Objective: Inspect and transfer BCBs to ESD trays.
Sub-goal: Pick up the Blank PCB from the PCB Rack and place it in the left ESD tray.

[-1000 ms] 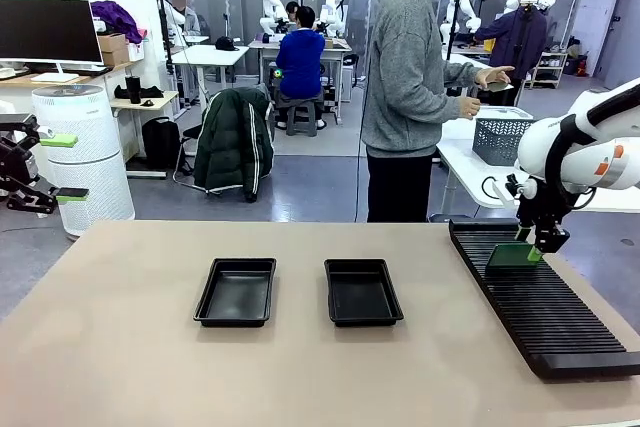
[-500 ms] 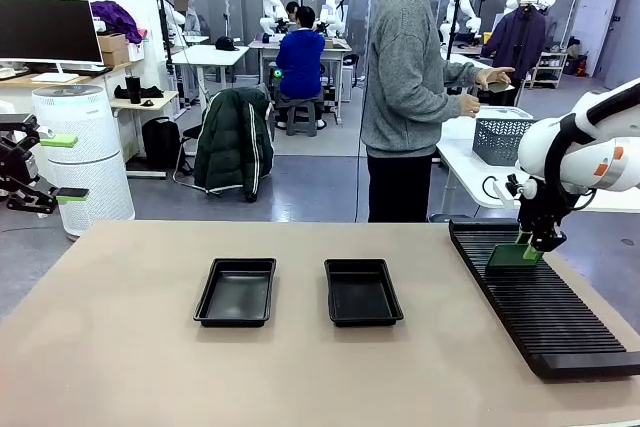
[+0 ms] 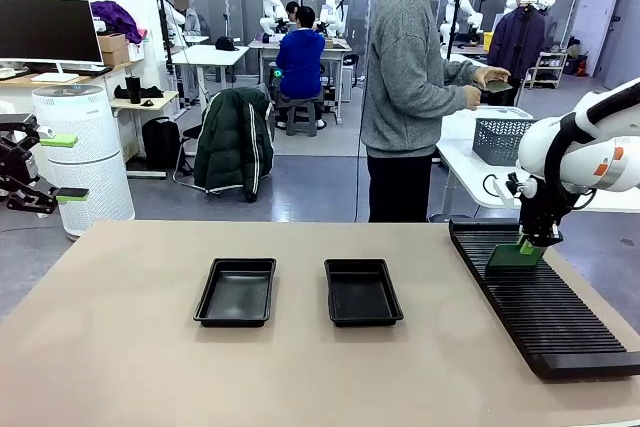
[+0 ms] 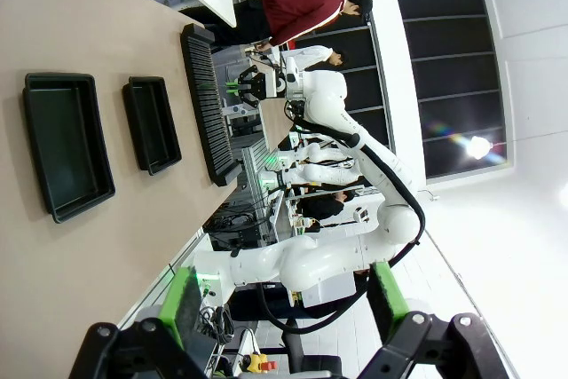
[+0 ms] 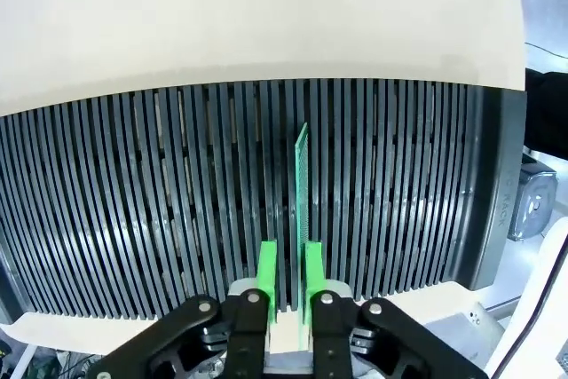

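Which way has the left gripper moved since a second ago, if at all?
No, the left gripper sits unchanged beside the white air purifier.

The BCB's (image 5: 301, 175) near end is hidden between the right pincer's (image 5: 289, 255) pads (image 5: 267, 277), contact unclear.

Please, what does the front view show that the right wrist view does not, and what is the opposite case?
The front view adds the two ESD trays side by side on the table, and a person standing beyond its far edge. The right wrist view adds the BCB seen edge-on, upright in one slot, with the green pads close on either side of its near end; whether they already pinch it, I cannot tell. Both share the slotted rack, the BCB, and the right pincer at it.
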`<state>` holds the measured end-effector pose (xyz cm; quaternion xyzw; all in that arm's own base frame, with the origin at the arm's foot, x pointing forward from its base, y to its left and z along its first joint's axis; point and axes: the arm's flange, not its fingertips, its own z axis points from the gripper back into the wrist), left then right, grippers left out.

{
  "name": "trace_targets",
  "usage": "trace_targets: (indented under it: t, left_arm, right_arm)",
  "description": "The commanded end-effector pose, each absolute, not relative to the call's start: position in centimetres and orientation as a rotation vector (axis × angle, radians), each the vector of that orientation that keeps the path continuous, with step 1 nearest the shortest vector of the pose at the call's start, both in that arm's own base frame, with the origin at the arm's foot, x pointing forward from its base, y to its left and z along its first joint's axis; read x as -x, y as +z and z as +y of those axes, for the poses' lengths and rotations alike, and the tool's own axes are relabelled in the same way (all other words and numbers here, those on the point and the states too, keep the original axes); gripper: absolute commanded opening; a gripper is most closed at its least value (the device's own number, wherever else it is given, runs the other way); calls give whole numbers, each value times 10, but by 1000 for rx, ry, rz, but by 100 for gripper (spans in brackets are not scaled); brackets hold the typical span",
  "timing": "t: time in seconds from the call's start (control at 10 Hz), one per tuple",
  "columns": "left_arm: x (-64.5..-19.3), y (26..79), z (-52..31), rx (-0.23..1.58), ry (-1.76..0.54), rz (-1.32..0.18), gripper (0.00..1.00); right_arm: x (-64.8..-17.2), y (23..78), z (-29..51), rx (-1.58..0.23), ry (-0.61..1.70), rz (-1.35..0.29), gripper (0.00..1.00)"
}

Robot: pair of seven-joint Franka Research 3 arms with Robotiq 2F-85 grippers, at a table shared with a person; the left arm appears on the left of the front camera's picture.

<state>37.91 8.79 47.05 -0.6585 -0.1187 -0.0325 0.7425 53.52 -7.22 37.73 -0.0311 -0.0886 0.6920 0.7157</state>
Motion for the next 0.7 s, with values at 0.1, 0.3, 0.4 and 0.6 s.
trace_targets:
  t: [0.1,0.3,0.4,0.6]
  left_arm:
    - [-379,471,90,1445,-69,-263,100]
    - [-379,471,90,1445,-69,-263,100]
    - [-379,471,90,1445,-69,-263,100]
    - [-379,471,90,1445,-69,-263,100]
  right_arm:
    - [-533,370,-75,78,1524,-221,0]
    - [-534,370,-75,74,1519,-222,0]
    - [-535,370,-75,75,1517,-221,0]
    - [-535,371,-76,78,1516,-222,0]
